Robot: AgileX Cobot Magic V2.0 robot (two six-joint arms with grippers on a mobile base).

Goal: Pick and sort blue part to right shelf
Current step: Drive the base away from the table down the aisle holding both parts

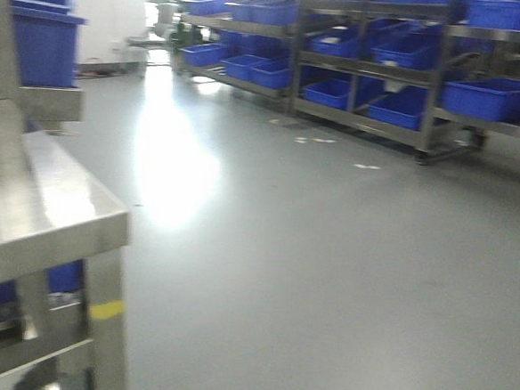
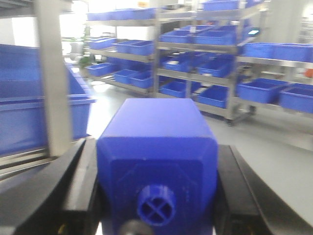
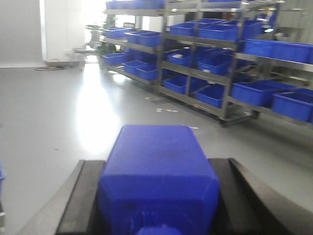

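Observation:
My right gripper [image 3: 159, 164] is shut on the blue part [image 3: 156, 171], a dark-blue square-bodied block with sloped shoulders, its cap at the bottom edge of the right wrist view. In the left wrist view my left gripper [image 2: 156, 147] is shut on a blue block [image 2: 156, 147] with a small round knob [image 2: 156, 204]. The right shelf [image 1: 384, 79] is a steel rack with deep blue bins, standing far across the grey floor. It also shows beyond each held piece, as the shelf [image 2: 234, 54] and the shelf [image 3: 220, 54]. Neither gripper appears in the front view.
A steel table [image 1: 45, 207] with stacked blue bins [image 1: 43, 46] stands close on my left. A steel post [image 2: 51, 73] and a blue bin [image 2: 29, 112] are near the left gripper. White scraps [image 1: 313, 141] lie on the floor by the rack.

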